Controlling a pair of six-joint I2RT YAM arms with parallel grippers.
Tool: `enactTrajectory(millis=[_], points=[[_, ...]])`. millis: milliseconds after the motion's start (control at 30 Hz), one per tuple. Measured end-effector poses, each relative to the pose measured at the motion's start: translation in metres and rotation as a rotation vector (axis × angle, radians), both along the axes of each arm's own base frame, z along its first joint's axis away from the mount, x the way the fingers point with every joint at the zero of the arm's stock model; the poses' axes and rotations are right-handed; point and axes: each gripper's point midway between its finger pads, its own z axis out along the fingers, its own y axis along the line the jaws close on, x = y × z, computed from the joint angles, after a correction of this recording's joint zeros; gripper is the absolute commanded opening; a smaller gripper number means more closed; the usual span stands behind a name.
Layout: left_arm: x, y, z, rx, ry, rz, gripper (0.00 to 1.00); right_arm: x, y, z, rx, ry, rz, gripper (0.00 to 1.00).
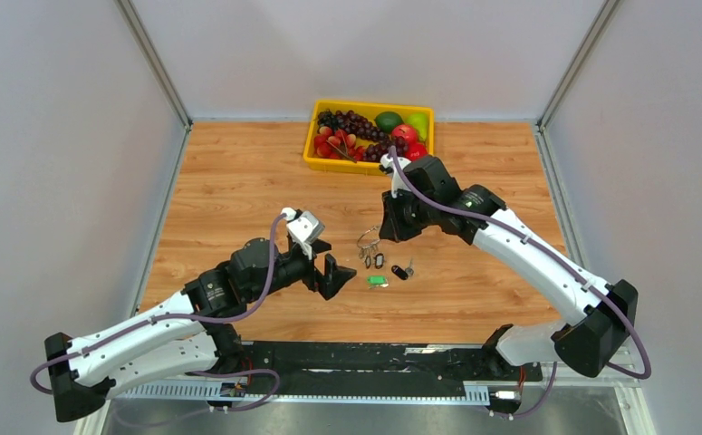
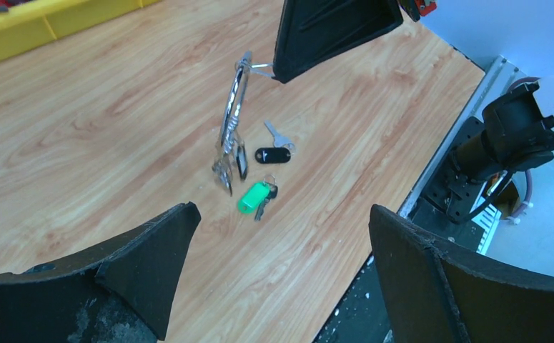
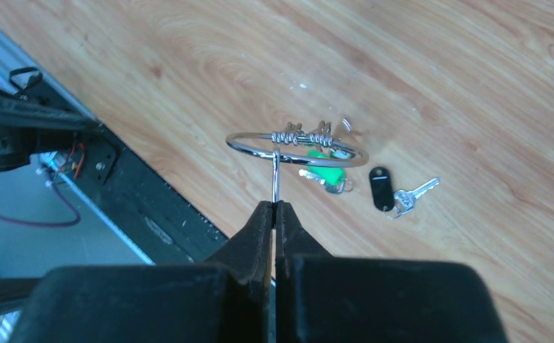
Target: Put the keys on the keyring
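The keyring [image 3: 295,146], a large silver wire hoop, hangs well above the wooden table, and my right gripper [image 3: 275,205] is shut on its thin straight stem. In the top view the keyring [image 1: 368,239] hangs below the right gripper [image 1: 385,231]. A black-headed key [image 2: 241,161] dangles from the hoop [image 2: 232,107]. Two keys lie loose on the table: a green-headed one [image 2: 254,197] [image 1: 378,281] and a black-headed one [image 2: 274,154] [image 3: 381,189] [image 1: 400,271]. My left gripper [image 2: 281,209] [image 1: 322,267] stands open and holds nothing, just left of the green key.
A yellow bin [image 1: 311,149] of plastic fruit stands at the back of the table. A black rail [image 1: 374,358] runs along the near edge, close to the keys. Grey walls close off both sides.
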Motion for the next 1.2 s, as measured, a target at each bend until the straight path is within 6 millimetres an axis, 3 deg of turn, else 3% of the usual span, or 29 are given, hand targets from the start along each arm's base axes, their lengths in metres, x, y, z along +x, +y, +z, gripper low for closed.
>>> enactTrajectory(millis=[233,667,1000,1200], points=[[0.010,-0.009,0.006,-0.014,-0.091,-0.007,1.00,-0.023,0.014,0.026,0.024,0.018,0.078,0.00],[0.017,-0.009,-0.027,-0.030,-0.304,-0.039,0.99,-0.040,0.031,0.059,0.043,0.039,0.144,0.00],[0.022,-0.014,0.004,-0.116,-0.459,-0.041,1.00,-0.055,0.042,0.057,0.020,0.075,0.194,0.00],[0.023,-0.015,0.011,-0.128,-0.495,-0.038,1.00,-0.066,0.052,0.058,0.013,0.092,0.225,0.00]])
